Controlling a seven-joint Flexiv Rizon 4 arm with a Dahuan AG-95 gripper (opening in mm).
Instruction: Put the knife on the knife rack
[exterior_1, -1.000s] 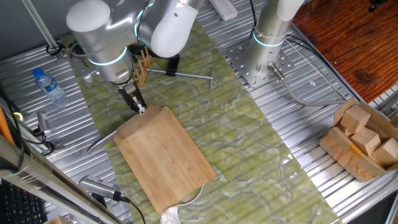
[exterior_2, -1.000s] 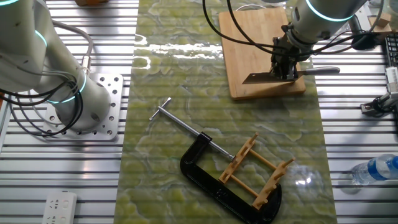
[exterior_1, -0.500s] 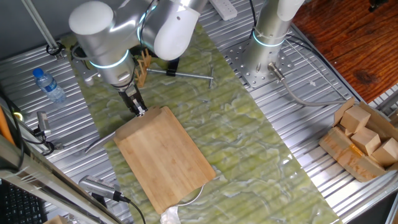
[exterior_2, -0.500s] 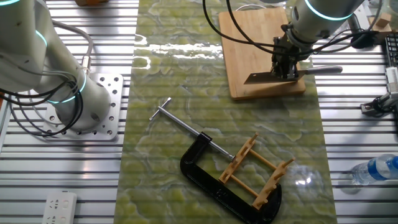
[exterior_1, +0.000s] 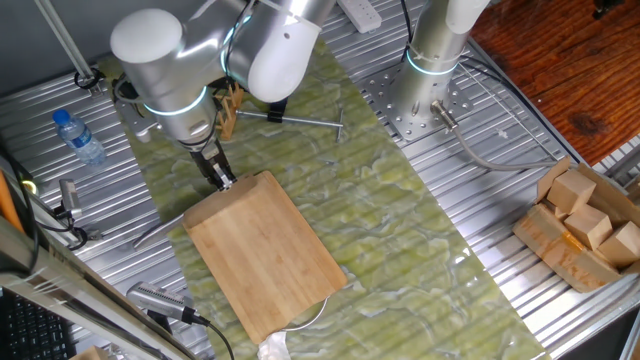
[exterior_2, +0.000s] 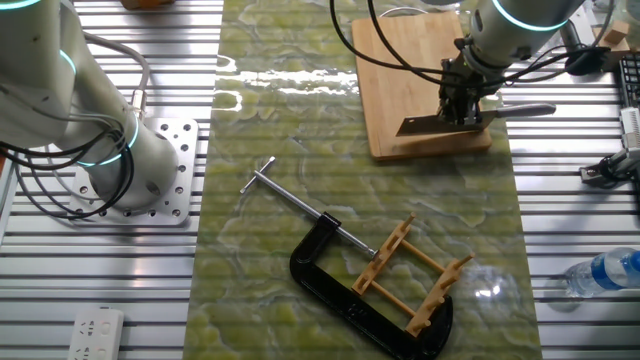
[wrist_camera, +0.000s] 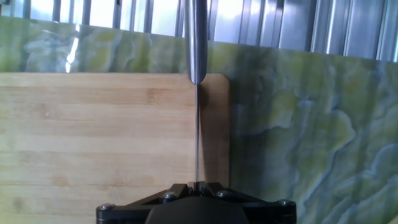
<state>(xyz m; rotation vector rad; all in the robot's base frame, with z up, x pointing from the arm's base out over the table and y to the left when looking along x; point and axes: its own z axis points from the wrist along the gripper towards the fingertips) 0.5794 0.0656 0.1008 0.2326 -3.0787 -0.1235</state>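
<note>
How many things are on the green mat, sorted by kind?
Bamboo cutting board: 1
Black C-clamp: 1
Wooden knife rack: 1
Total: 3

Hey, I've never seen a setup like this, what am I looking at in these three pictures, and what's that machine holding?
It is a robot arm with a two-finger pincer. Two pictures come from fixed cameras on different sides of the table; the third comes from a camera on the hand, looking along the fingers. The pincer grips a cleaver by its blade, edge-on in the hand view, over a bamboo cutting board. Farther along the green mat lie a small wooden knife rack and a black C-clamp. A water bottle stands on the metal table.
</note>
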